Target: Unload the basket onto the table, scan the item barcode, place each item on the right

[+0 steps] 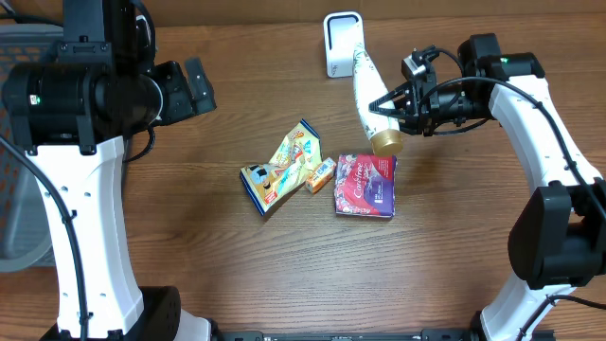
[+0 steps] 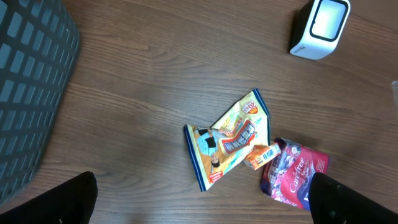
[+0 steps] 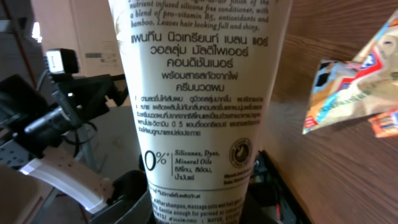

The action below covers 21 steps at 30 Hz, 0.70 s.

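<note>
A white conditioner tube (image 1: 365, 87) with a gold cap is held in the air by my right gripper (image 1: 390, 102), which is shut on its lower body. The tube's flat end points toward the white barcode scanner (image 1: 342, 43) at the back of the table. In the right wrist view the tube (image 3: 199, 93) fills the frame, printed text facing the camera, with the right gripper (image 3: 199, 213) clamped around it. No barcode shows on that side. My left gripper (image 2: 202, 204) hangs open and empty above the wood, left of the items; in the overhead view it (image 1: 194, 87) is at the upper left.
On the table lie a yellow snack packet (image 1: 284, 166), a small orange packet (image 1: 320, 175) and a purple pack (image 1: 365, 187). A grey basket (image 2: 31, 81) stands at the far left. The scanner (image 2: 320, 28) also shows in the left wrist view.
</note>
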Available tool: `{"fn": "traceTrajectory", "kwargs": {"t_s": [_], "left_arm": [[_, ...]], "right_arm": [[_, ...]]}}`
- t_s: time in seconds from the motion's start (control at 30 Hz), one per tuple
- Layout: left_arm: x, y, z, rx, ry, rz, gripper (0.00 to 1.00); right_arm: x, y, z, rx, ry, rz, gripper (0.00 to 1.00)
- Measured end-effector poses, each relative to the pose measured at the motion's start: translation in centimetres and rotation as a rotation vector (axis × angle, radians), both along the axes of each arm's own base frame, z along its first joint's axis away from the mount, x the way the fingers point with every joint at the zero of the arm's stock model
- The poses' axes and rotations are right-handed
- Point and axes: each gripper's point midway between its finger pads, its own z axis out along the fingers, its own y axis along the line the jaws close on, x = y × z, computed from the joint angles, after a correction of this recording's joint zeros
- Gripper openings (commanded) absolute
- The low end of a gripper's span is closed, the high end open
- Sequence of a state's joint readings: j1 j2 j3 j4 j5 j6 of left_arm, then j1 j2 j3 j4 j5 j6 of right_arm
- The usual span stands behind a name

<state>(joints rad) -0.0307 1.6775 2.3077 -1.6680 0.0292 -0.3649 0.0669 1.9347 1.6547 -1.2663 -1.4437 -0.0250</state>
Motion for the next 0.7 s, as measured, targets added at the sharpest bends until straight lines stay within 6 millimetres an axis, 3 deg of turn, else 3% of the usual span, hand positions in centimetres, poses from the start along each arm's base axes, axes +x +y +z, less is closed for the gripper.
{"fn": "traceTrajectory", "kwargs": {"t_s": [0.23, 0.37, 0.53, 0.7], "left_arm": [[0.0, 0.0, 0.0, 0.0, 0.0, 0.0, 1.0], [0.0, 0.0, 0.0, 0.0, 0.0, 0.0, 1.0], [0.0, 0.0, 0.0, 0.0, 0.0, 0.0, 1.0], [0.0, 0.0, 0.0, 0.0, 0.0, 0.0, 1.0]], "right_arm": [[0.0, 0.1, 0.6, 0.034, 0.0, 0.003, 0.26], [0.1, 0.0, -0.2, -0.014, -0.012, -0.001, 0.26], [0.6, -1.4, -5.2, -0.322, 0.015, -0.04, 0.26], [2.0, -5.6, -10.6, -0.71, 0.067, -0.149, 0.26]]}}
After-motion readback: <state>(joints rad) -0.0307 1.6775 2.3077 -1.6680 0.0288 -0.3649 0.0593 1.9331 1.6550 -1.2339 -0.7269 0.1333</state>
